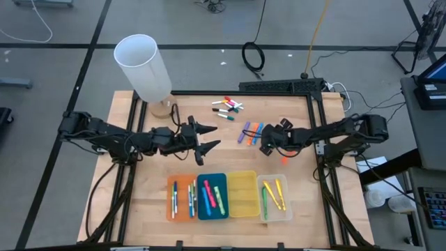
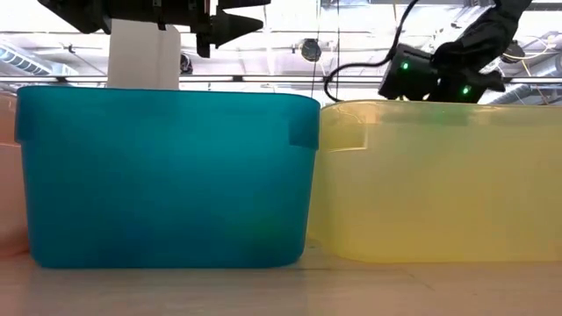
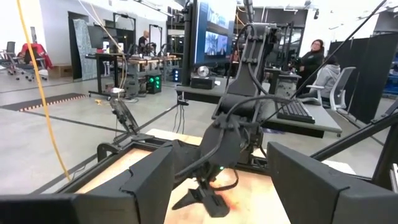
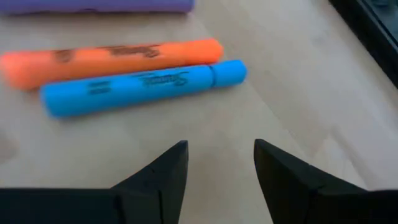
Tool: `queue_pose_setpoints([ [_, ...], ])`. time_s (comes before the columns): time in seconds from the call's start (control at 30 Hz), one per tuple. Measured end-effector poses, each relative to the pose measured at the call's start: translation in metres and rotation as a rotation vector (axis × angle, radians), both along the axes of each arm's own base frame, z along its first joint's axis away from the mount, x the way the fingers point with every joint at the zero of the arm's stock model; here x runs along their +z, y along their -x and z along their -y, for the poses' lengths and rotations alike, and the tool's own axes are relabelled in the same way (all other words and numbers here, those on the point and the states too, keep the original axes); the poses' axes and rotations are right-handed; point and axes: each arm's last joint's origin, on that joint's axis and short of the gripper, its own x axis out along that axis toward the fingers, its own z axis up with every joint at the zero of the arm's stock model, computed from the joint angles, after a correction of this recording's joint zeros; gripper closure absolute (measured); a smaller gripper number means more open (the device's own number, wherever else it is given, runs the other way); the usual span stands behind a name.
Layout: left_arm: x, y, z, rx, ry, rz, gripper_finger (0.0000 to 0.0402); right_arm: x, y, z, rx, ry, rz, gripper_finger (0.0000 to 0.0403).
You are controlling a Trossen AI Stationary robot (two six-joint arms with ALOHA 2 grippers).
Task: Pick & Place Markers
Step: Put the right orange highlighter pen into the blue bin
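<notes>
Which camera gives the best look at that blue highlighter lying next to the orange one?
The right wrist view: the blue highlighter fills the picture, its printed lettering visible, beside the orange highlighter. The high view shows it as only a tiny sliver. The low and left wrist views don't show it.

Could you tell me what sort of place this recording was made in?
Probably a robotics lab or shared workshop: the wooden table stands on a bare concrete floor, with desks with monitors and seated people in the open room behind.

Ahead of the right tool (image 4: 221, 165), the purple marker (image 4: 93, 5) is cut off by the picture's edge. From low down, the blue tray (image 2: 167, 175) and yellow tray (image 2: 439, 180) hide their contents and the surface behind.
</notes>
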Motion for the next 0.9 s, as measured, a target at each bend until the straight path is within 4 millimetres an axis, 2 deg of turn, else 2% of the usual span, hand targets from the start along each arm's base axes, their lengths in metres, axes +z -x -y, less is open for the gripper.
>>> queue_pose_setpoints([
  [0.07,0.0,0.0,0.0,0.0,0.0,-0.001,0.0144,0.006,0.005,-0.006,0.043,-0.06,-0.007,0.0234],
  [0.17,-0.001,0.0,0.0,0.0,-0.001,-0.006,0.0144,0.017,0.018,-0.016,0.041,-0.274,0.021,0.0234],
  [0.27,-0.001,0.0,0.0,0.0,-0.002,-0.009,0.0144,0.028,0.036,-0.027,-0.072,-0.548,0.047,0.0234],
  [0.33,-0.001,0.0,0.0,0.001,-0.002,-0.01,0.0144,0.034,0.048,-0.035,-0.153,-0.645,0.024,0.0234],
  [0.53,-0.001,0.0,0.0,0.002,-0.002,-0.015,0.0144,0.041,0.088,-0.063,-0.322,-0.783,-0.234,0.0234],
  [0.77,-0.002,0.0,0.0,0.003,0.001,-0.016,0.0144,0.041,0.098,-0.103,-0.287,-0.89,-0.372,0.0234],
  [0.83,-0.002,0.0,0.0,0.003,0.001,-0.016,0.0144,0.039,0.102,-0.114,-0.34,-0.929,-0.434,0.0234],
  [0.9,-0.002,0.0,0.0,0.003,0.001,-0.016,0.0144,0.035,0.105,-0.12,-0.407,-0.896,-0.458,0.0234],
])
